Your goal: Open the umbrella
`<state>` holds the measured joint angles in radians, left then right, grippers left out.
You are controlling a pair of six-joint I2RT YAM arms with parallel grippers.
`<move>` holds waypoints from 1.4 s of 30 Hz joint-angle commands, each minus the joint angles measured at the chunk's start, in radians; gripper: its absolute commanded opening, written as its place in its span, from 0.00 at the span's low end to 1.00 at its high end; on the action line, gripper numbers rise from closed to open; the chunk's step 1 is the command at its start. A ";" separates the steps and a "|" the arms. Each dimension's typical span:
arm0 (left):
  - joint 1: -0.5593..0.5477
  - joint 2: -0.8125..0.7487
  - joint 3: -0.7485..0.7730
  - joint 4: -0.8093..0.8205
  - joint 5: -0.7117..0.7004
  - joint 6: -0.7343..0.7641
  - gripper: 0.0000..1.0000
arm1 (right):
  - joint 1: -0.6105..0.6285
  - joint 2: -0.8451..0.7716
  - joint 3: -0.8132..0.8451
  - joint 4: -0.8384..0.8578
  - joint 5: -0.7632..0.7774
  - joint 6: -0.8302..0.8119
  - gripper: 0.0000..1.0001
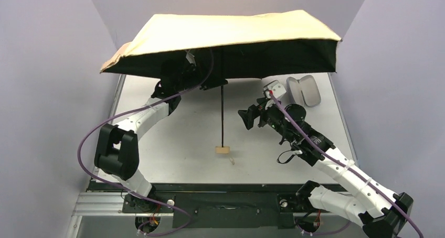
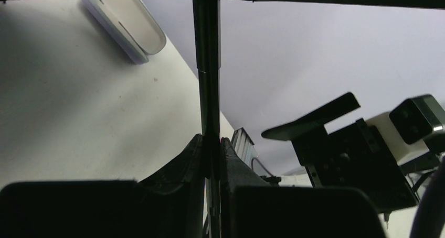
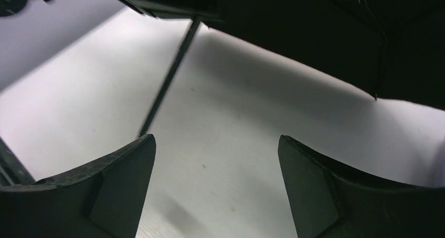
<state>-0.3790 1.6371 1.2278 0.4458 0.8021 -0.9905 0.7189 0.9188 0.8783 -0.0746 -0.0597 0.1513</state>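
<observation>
The umbrella [image 1: 231, 33] stands spread open, tan fabric on top and black lining below. Its thin black shaft [image 1: 222, 117] runs down to the tan knob handle [image 1: 223, 149], which is on the table. My left gripper [image 1: 212, 83] reaches under the canopy and is shut on the upper shaft; in the left wrist view both fingers [image 2: 191, 159] press the shaft [image 2: 208, 65]. My right gripper [image 1: 247, 118] is open and empty, to the right of the shaft. In the right wrist view [image 3: 216, 159] the shaft [image 3: 168, 86] lies to the left and the black lining [image 3: 315, 39] above.
The pale lavender capsule case [image 1: 304, 89] lies open at the back right of the table, partly under the canopy edge; it also shows in the left wrist view [image 2: 126, 25]. Lavender walls close in both sides. The canopy overhangs the back half of the table [image 1: 178, 143].
</observation>
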 commanded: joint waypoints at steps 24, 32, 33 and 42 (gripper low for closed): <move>0.133 -0.111 -0.202 -0.521 -0.007 0.642 0.98 | -0.073 -0.069 -0.160 -0.169 -0.003 -0.360 0.82; 0.193 -0.153 -0.169 -1.060 -0.272 1.079 0.97 | -0.075 -0.129 -0.242 -0.320 0.005 -0.466 0.82; 0.206 -0.166 -0.170 -1.093 -0.318 1.135 0.97 | -0.076 -0.137 -0.247 -0.332 0.019 -0.472 0.82; 0.299 -0.406 -0.356 -1.088 -0.673 1.319 0.97 | -0.185 -0.270 -0.301 -0.464 0.124 -0.555 0.83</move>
<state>-0.1062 1.3716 0.9455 -0.6437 0.3363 0.1909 0.5789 0.7013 0.5976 -0.4786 -0.0238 -0.3355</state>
